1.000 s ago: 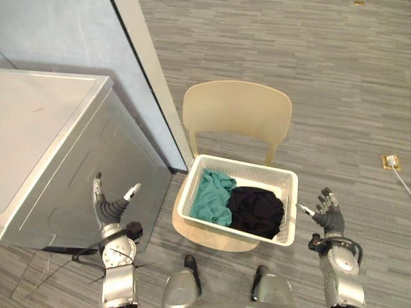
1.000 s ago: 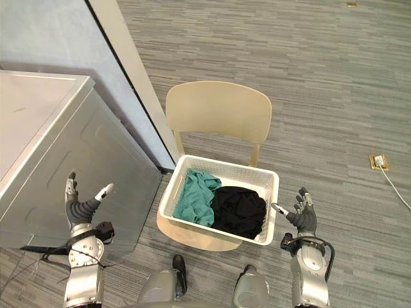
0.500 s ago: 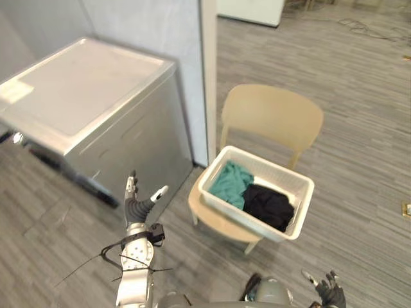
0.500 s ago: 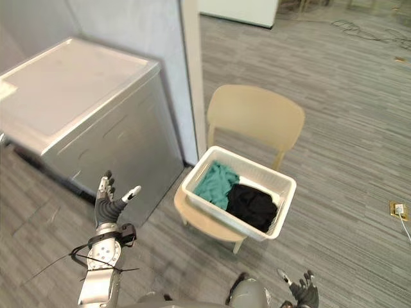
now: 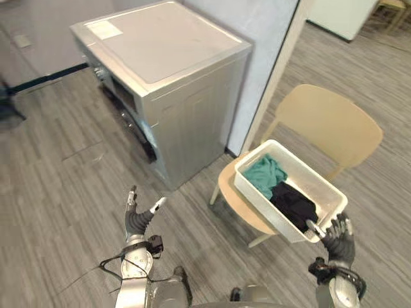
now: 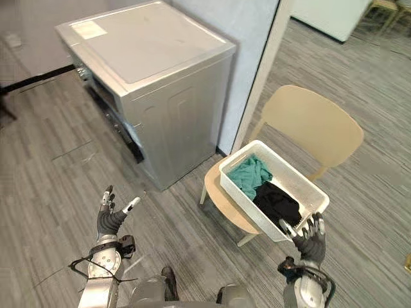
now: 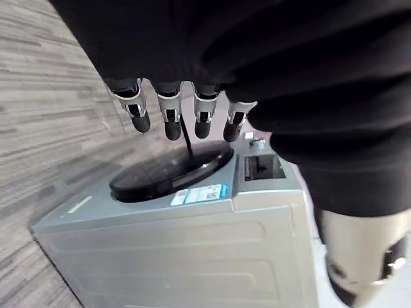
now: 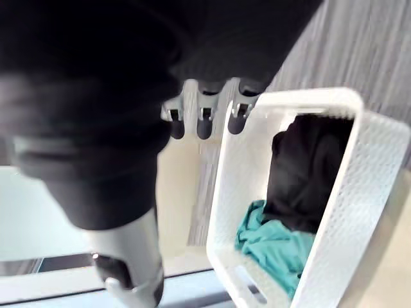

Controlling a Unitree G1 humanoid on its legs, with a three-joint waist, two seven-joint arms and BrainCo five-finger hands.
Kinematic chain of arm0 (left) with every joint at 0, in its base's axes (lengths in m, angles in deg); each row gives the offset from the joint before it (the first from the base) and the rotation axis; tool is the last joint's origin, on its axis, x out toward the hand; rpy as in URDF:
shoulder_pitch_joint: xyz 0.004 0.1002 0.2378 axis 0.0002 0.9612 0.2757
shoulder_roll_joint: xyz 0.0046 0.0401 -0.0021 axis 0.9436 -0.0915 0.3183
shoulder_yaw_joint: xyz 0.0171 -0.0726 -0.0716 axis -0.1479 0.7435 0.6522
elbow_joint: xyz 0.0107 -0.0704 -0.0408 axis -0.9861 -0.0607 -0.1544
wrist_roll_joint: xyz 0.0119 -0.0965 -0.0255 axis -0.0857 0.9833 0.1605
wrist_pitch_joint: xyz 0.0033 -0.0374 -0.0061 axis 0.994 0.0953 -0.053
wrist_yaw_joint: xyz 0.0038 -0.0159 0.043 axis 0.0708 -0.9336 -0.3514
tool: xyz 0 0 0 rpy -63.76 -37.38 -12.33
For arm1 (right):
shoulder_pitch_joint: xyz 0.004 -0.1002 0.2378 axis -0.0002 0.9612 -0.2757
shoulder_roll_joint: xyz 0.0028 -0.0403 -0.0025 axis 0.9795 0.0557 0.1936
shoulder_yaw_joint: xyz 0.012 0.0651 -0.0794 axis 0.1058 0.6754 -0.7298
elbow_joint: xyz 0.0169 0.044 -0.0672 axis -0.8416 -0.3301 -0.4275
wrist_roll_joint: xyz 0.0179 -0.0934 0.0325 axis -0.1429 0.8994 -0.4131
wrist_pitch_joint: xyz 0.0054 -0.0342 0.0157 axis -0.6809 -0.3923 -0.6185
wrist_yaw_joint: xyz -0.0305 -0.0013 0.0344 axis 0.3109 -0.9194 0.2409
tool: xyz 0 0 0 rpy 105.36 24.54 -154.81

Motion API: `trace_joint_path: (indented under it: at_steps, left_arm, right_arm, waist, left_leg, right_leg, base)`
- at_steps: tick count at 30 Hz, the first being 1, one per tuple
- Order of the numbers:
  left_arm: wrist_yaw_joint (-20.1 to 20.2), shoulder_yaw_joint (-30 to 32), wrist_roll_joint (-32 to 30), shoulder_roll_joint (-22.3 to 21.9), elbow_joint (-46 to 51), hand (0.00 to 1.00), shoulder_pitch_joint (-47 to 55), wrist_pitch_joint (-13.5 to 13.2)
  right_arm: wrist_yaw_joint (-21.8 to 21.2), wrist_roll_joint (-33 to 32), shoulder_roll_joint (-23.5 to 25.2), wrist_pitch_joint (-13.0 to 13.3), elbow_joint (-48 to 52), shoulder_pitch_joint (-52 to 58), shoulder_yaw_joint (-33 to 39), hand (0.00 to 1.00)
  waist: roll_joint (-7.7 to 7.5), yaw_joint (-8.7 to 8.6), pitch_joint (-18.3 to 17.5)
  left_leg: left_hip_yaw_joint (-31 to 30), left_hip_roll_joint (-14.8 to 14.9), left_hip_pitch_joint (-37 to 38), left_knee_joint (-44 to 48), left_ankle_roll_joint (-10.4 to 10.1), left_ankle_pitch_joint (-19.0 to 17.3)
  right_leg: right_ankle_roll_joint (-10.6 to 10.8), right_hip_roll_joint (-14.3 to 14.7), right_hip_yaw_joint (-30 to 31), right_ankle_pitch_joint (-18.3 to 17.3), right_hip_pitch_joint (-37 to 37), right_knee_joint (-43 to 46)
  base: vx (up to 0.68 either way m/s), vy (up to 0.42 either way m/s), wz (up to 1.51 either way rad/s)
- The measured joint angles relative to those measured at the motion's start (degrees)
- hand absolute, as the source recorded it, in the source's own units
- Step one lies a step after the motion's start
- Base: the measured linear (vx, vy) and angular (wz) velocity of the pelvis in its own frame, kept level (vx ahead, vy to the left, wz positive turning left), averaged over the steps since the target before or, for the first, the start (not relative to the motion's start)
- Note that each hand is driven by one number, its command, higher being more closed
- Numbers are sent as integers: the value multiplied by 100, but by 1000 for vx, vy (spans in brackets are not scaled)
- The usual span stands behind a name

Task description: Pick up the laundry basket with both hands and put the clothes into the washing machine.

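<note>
turning toward the washing machine: laundry basket not yet lifted.
both hands were released, fingers straight: left hand [image 5: 138, 218] over the floor, well apart from the laundry basket [image 5: 263, 208]; right hand [image 5: 337, 236] just beside its near corner. the basket sat on the chair [image 5: 327, 125] with the clothes [image 5: 264, 174] inside, washing machine [image 5: 173, 83] beyond. judged next: keep turning left toward the washing machine, hands open.

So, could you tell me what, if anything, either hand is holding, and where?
Nothing is held: the left hand is open, away from the laundry basket, and the right hand is open beside it, not gripping.
</note>
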Motion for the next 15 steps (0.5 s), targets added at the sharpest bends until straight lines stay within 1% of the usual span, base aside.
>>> trace_joint_path:
  at_steps: [1,2,3,4,5,6,7,8,9,10,11,12,13,14,15]
  left_arm:
    - [-1,-6,0,-21,40,0,28,2]
    - [15,-54,6,-62,90,0,117,4]
    - [97,-202,47,-81,104,0,163,3]
    - [134,-244,71,-77,123,0,181,1]
    - [150,-283,79,-67,132,0,186,-3]
    - [229,-322,141,-57,132,0,219,-8]
    - [247,-317,161,-58,133,0,239,-8]
    - [268,-296,185,-62,133,0,301,-13]
    - [282,-248,202,-62,131,0,309,-16]
    - [296,-221,207,-62,127,0,321,-16]
    - [339,-162,224,-64,111,0,325,-18]
    - [379,-160,239,-78,-14,0,209,-15]
    - [376,-148,275,-35,-124,0,149,-17]
    - [374,-138,277,-35,-176,0,155,-13]
    - [387,-175,283,-39,-295,0,158,-9]
  right_arm:
    - [50,33,-14,27,27,-51,-38,0]
    - [153,134,-39,32,29,-164,-63,0]
    - [246,141,-38,39,31,-211,-63,0]
    - [275,136,-38,39,39,-211,-56,0]
    - [287,131,-35,39,102,-204,-43,0]
    - [313,128,-30,102,405,-168,23,0]
    - [328,138,-35,141,517,-164,36,0]
    - [380,171,-57,166,700,-246,43,0]
    - [390,175,-91,212,711,-413,36,0]
    - [389,176,-103,220,710,-472,37,0]
    - [383,188,-133,261,673,-610,47,0]
    - [380,218,-132,283,578,-694,94,0]
    - [388,236,-126,283,382,-814,176,0]
    - [388,237,-127,271,314,-835,181,0]
    - [385,265,-126,267,305,-779,212,0]
  waist:
    - [5,17,-9]
    - [82,17,-9]
    - [146,13,6]
    - [159,6,5]
    - [191,-4,5]
    - [252,8,39]
    - [300,9,26]
    - [366,19,20]
    - [383,19,34]
    - [370,29,44]
    - [362,37,43]
    - [190,-30,95]
    - [251,20,89]
    - [309,18,72]
    - [417,-25,63]
  left_leg:
    - [-31,-48,-62,-121,-11,111]
    - [-223,-164,-142,-343,-64,354]
    - [-386,-196,-182,-416,-31,537]
    - [-309,-156,-195,-356,25,501]
    - [-67,-65,-226,-224,141,411]
    - [881,321,-256,234,387,207]
    - [1228,472,-252,403,461,128]
    - [1635,586,-270,605,541,27]
    - [1678,545,-347,758,587,-25]
    - [1640,475,-413,836,562,-50]
    - [1546,257,-508,898,506,-26]
    - [1399,-8,-713,1047,196,-183]
    - [1395,255,-985,1745,318,-610]
    - [1383,483,-1064,2052,283,-742]
    - [1294,780,-1049,2189,64,-877]
  right_leg:
    - [-5,-12,-48,-7,1,-167]
    - [-3,-4,-249,-8,15,-322]
    - [-5,-38,-642,-8,164,-306]
    - [-6,-57,-823,-9,260,-299]
    - [-6,-63,-1002,-9,355,-294]
    - [0,-74,-1361,-14,537,-223]
    - [13,-89,-1457,-24,577,-185]
    - [47,-164,-1609,-55,621,-86]
    - [52,-289,-1703,-93,595,41]
    - [68,-371,-1731,-136,591,75]
    - [194,-570,-1819,-249,606,103]
    - [299,-879,-2008,-321,591,67]
    - [420,-982,-2234,-268,609,40]
    - [477,-982,-2350,-237,689,-3]
    - [571,-1003,-2606,-272,942,-24]
  base:
    - [-49,-113,62]
    - [-34,-87,105]
    - [-51,-108,119]
    - [-30,-84,118]
    - [-8,-69,116]
    - [29,-18,108]
    - [63,23,111]
    - [67,142,69]
    - [56,186,60]
    - [25,206,51]
    - [16,207,77]
    - [36,268,93]
    - [87,362,84]
    - [158,419,81]
    - [184,408,105]
